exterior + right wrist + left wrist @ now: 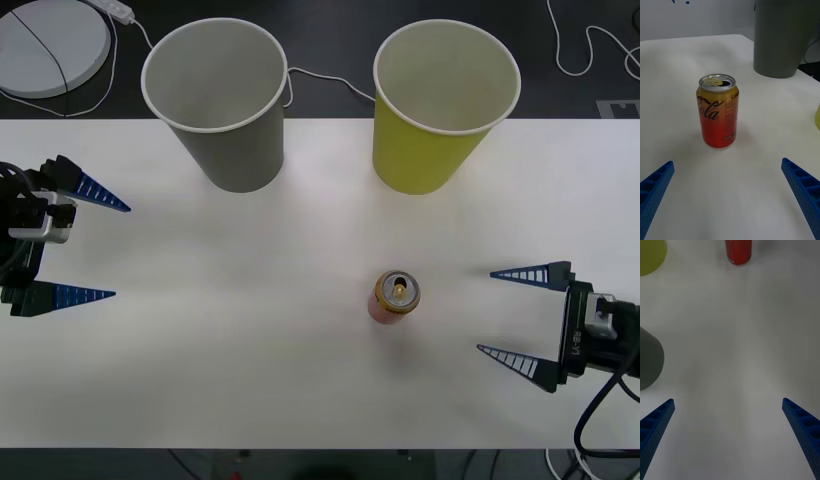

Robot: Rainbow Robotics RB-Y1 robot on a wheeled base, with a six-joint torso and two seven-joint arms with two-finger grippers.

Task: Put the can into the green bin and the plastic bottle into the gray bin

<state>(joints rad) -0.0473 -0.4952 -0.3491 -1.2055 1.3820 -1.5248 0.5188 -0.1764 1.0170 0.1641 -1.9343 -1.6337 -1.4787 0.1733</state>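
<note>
Up close, the can stands opened, upright; both grippers' jaws spread wide, empty.

Blue ribbed pincer fingers (tapered to points), black wrists, black cables

I see the can is shiny metal with a smooth red side and a silver top. The gray bin and the green bin look like smooth, dull paper. The table is white and matt. My right tool has blue ribbed plastic fingers
</note>
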